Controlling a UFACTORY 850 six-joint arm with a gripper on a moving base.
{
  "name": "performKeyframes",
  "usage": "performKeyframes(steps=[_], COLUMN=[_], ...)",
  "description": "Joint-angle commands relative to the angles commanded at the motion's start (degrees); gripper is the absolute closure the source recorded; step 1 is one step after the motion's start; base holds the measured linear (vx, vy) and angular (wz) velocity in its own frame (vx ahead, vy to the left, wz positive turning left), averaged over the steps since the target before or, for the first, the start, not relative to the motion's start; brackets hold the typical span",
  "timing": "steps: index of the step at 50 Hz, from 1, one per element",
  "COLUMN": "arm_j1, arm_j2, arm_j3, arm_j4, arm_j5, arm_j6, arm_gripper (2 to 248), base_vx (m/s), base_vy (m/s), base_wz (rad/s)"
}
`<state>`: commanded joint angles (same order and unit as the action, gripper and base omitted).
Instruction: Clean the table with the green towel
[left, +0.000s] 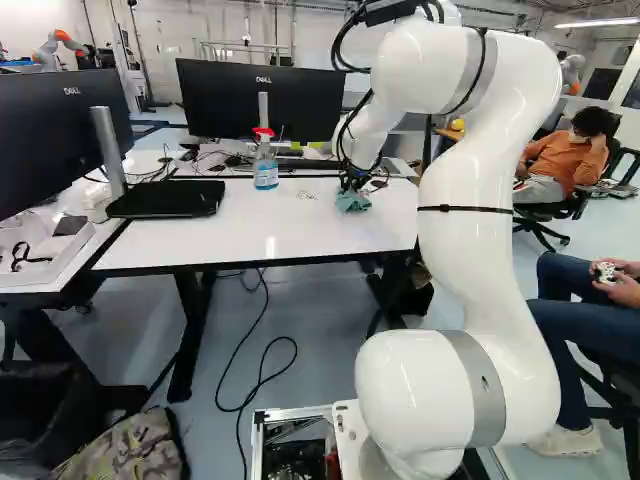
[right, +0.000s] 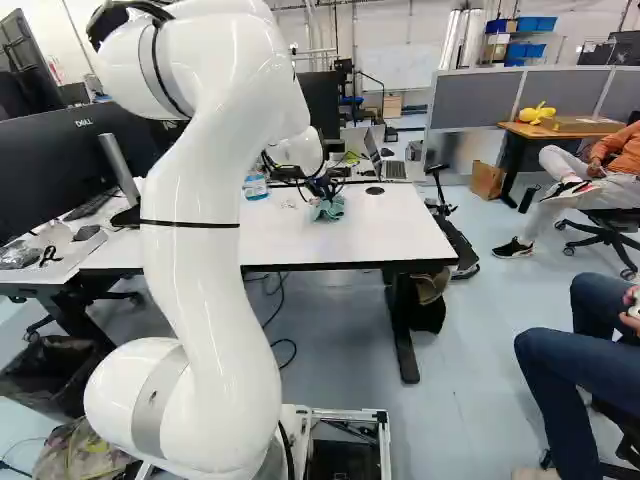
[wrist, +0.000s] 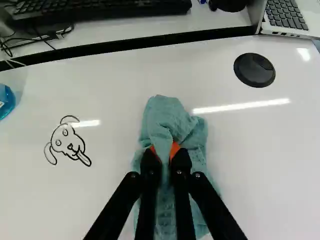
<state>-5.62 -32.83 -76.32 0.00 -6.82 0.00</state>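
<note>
Wrist view shows your gripper (right: 324, 194) closed on the rumpled, textured green towel (wrist: 165, 117), toward the glossy worktop's (wrist: 270, 175) back edge, near a line-drawn dog (wrist: 68, 142); the bottle (wrist: 6, 102) is cut off.

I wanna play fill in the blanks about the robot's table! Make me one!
The pincer is gripping a green towel, and its pads are coloured ____.
The drawing on the white tabletop shows the face of a ____.
The round cap set in the tabletop is coloured ____.
The liquid in the spray bottle is coloured ____.

Missing words: orange; dog; black; blue.
</note>
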Motion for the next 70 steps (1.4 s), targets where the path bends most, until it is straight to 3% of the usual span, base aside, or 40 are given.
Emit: performKeyframes(steps=[20, 33, 50, 70], arm_j1=[1.24, 3.01, 4.85, 4.97], arm_j2=[-4.3, -4.91, -2.65, 2.04], arm_j3=[-5.96, -6.82, -3.66, 2.79], arm_j4=[0.0, 0.0, 0.0, 0.0], arm_j5=[0.0, 0.0, 0.0, 0.0], arm_j6=[0.0, 0.0, 0.0, 0.0], arm_gripper=[213, 213, 213, 213], base_vx=[0.0, 0.0, 0.0, 0.0], base_vy=[0.0, 0.0, 0.0, 0.0], base_wz=[0.0, 0.0, 0.0, 0.0])
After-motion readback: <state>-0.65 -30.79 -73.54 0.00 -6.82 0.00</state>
